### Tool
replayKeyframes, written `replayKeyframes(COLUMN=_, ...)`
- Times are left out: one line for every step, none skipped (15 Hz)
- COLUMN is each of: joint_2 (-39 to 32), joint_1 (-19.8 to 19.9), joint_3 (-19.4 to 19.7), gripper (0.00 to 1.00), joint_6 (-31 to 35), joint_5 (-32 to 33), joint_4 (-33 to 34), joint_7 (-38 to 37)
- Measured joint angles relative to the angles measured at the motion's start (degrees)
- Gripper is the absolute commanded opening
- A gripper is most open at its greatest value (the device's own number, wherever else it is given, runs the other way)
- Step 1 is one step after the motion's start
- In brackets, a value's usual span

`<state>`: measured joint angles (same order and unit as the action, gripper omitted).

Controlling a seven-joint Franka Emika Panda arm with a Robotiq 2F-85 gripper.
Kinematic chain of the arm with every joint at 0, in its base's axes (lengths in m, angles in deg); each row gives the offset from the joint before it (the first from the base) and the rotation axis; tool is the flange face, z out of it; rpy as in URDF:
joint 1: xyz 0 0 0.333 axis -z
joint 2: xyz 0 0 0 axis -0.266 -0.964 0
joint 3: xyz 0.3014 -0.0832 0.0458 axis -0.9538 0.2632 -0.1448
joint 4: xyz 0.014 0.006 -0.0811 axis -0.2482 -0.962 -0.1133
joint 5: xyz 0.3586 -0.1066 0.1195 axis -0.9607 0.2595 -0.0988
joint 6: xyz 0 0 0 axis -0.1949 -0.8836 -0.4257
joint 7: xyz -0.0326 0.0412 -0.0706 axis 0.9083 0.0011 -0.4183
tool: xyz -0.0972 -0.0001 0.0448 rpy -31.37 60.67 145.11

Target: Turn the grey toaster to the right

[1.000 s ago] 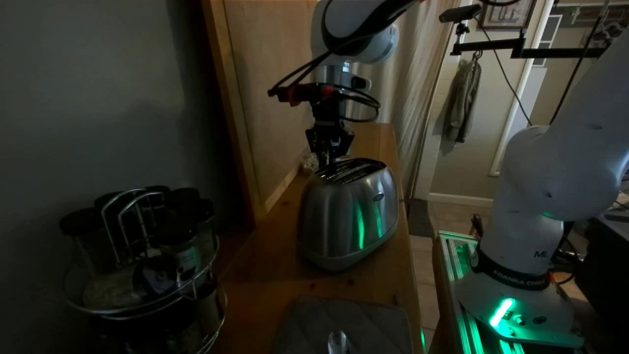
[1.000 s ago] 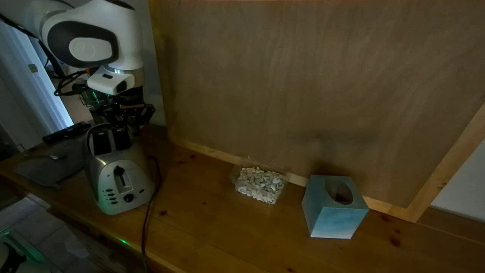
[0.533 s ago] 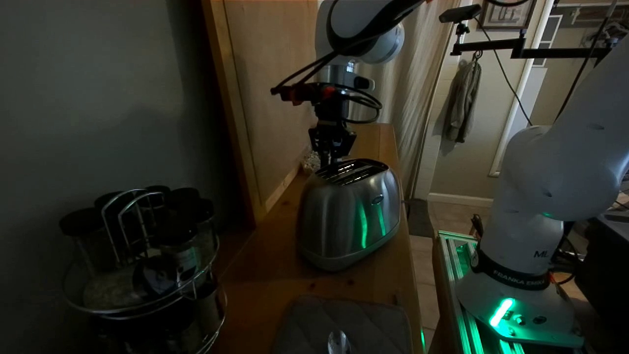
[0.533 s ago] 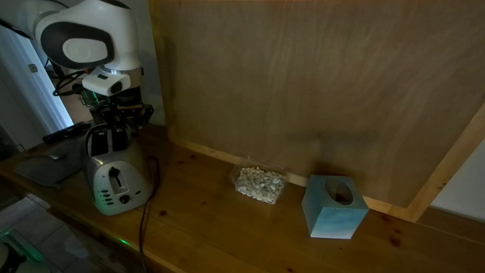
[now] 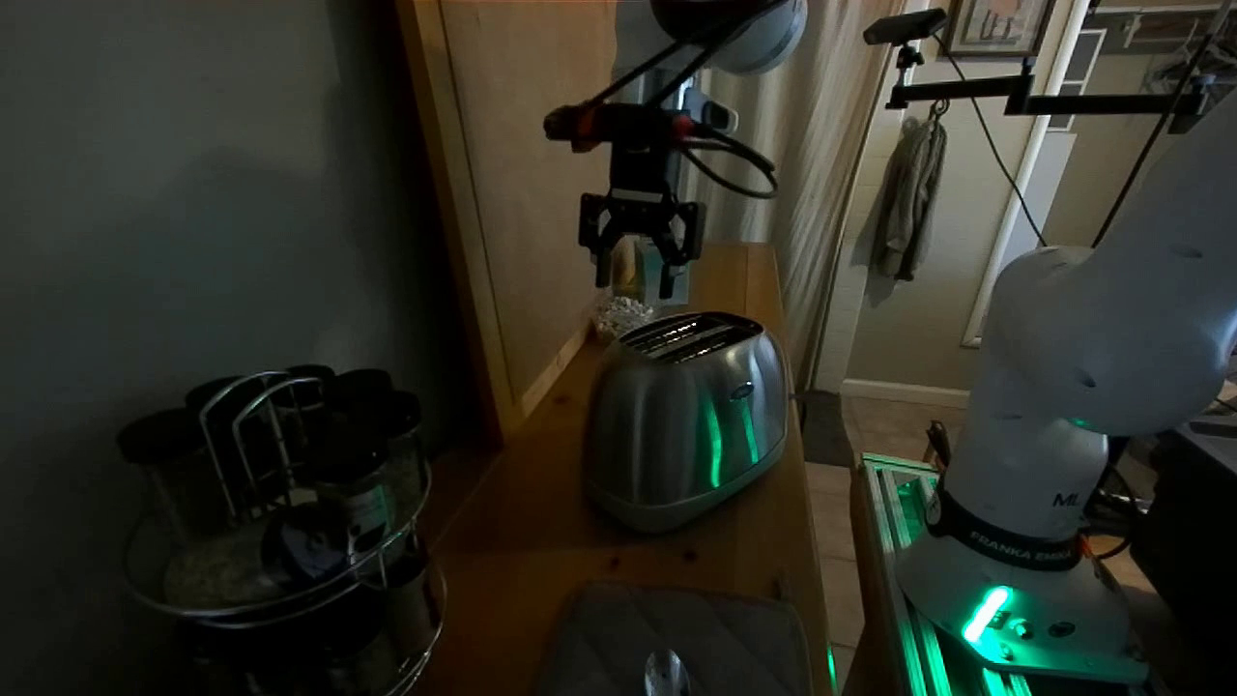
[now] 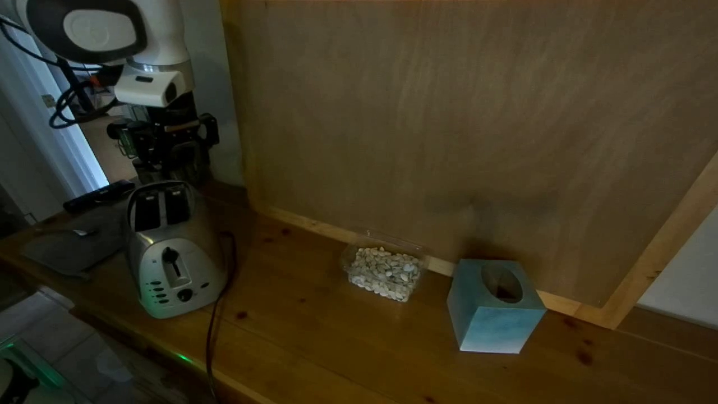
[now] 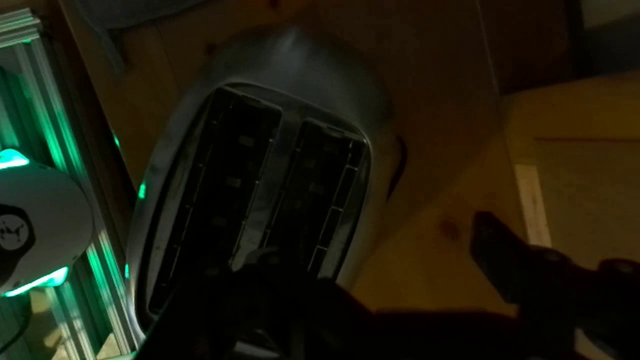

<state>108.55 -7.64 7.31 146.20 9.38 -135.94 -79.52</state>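
"FRANKA EMIKA" on black band, "ML" on white arm.

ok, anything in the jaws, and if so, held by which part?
Nothing is held: the jaws stand open and empty, apart from the grey toaster.

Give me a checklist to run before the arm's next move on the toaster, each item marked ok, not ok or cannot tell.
1. Gripper open and holding nothing: ok; its jaws stand apart.
2. Gripper clear of the toaster: ok; a gap shows between them in an exterior view.
3. Toaster upright on the counter: ok.
4. Cord out of the way: not ok; it lies close beside the toaster and could snag in a turn.
5. Mat apart from the toaster: ok; counter shows between them.
6. Turn finished: cannot tell; nothing marks the wanted angle.
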Motion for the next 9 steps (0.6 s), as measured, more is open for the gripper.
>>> replayKeyframes(joint_2=0.15, joint_1=-0.26, joint_3=0.01, gripper=1.00, joint_6=-1.76, joint_5=0.00, joint_4=0.80, joint_7=2.85)
replayKeyframes(joint_2=0.18, joint_1=-0.37, joint_3=0.11, gripper=1.00, joint_6=-3.51, joint_5=0.00, joint_4=1.46, joint_7=5.81)
replayKeyframes(joint_2=0.15, joint_1=-0.38, joint_3=0.27, gripper=1.00, joint_6=-5.32, joint_5=0.12, joint_4=1.99, joint_7=8.66)
replayKeyframes(joint_2=0.04, joint_1=-0.38, joint_3=0.45, gripper=1.00, joint_6=-6.93, joint_5=0.28, joint_4=2.39, joint_7=11.50)
replayKeyframes(joint_2=-0.16, joint_1=-0.37, joint_3=0.65, gripper=1.00, joint_6=-8.16, joint_5=0.62, joint_4=2.66, joint_7=14.49)
replayKeyframes(joint_2=-0.49, joint_1=-0.37, joint_3=0.74, gripper=1.00, joint_6=-8.98, joint_5=0.95, joint_4=2.89, joint_7=17.37)
replayKeyframes(joint_2=-1.03, joint_1=-0.38, joint_3=0.74, gripper=1.00, joint_6=-9.36, joint_5=1.18, joint_4=3.12, joint_7=20.29)
replayKeyframes(joint_2=-1.72, joint_1=-0.42, joint_3=0.72, gripper=1.00, joint_6=-9.41, joint_5=1.45, joint_4=3.33, joint_7=23.14)
replayKeyframes(joint_2=-2.56, joint_1=-0.47, joint_3=0.60, gripper=1.00, joint_6=-9.41, joint_5=1.89, joint_4=3.61, joint_7=25.80)
